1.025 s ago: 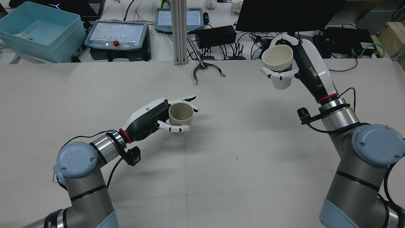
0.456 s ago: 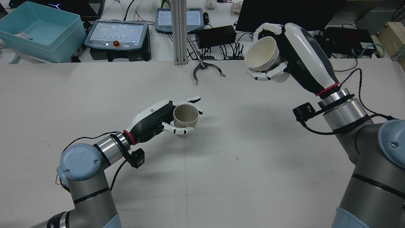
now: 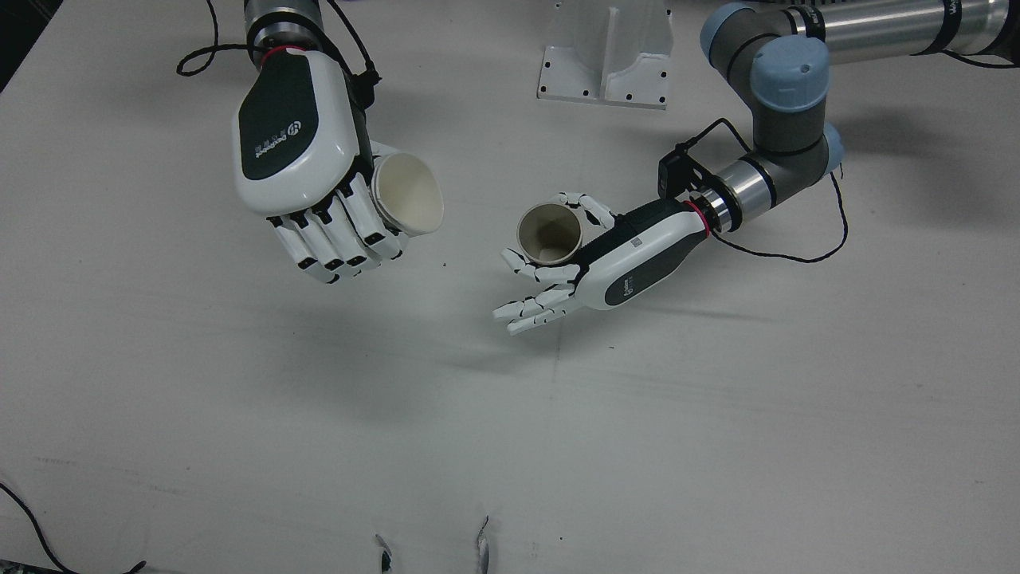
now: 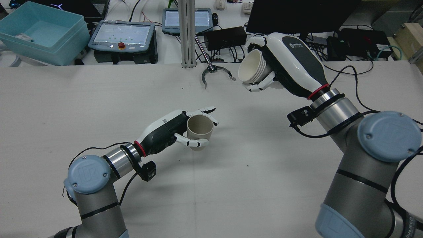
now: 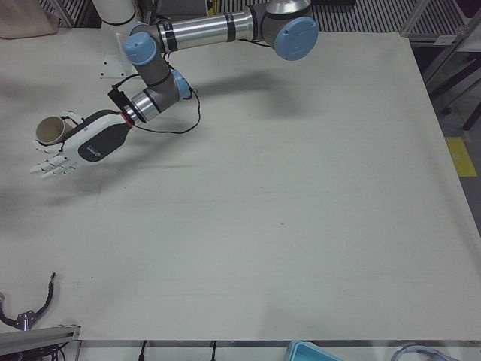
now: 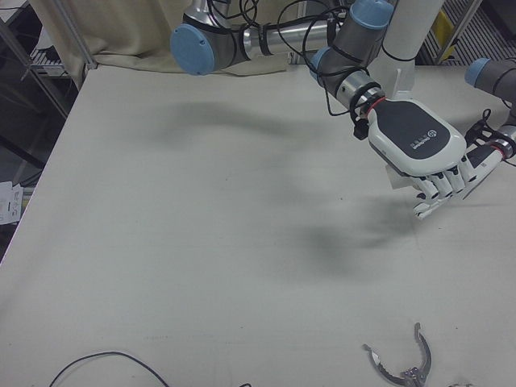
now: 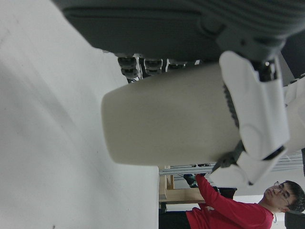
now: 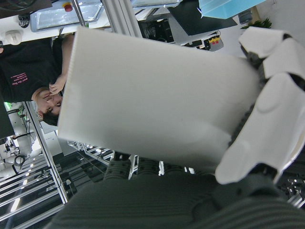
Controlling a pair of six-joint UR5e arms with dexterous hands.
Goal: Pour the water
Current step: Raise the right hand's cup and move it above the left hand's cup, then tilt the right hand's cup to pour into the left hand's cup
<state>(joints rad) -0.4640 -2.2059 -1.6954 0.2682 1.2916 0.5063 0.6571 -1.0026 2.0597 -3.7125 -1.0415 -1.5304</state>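
Observation:
My left hand (image 4: 165,127) is shut on a beige cup (image 4: 199,127), held upright just above the table near its middle. The cup's mouth (image 3: 550,233) faces up and I see nothing inside it. My right hand (image 4: 287,66) is raised and shut on a white ribbed paper cup (image 4: 251,66). That cup is tipped on its side, with its mouth (image 3: 408,194) turned toward the beige cup. A clear gap separates the two cups. The left hand view shows the beige cup's wall (image 7: 171,119) close up, and the right hand view shows the white cup's wall (image 8: 152,105).
A metal claw tool (image 4: 216,71) lies on the table's far side between the arms. A white mount base (image 3: 606,52) stands between the pedestals. Beyond the table are a teal bin (image 4: 43,31), control pendants (image 4: 122,34) and cables. A person in red (image 7: 228,210) stands off the table.
My right hand has swung left toward the table's middle and tipped the white cup further onto its side. My left hand has shifted the beige cup slightly right.

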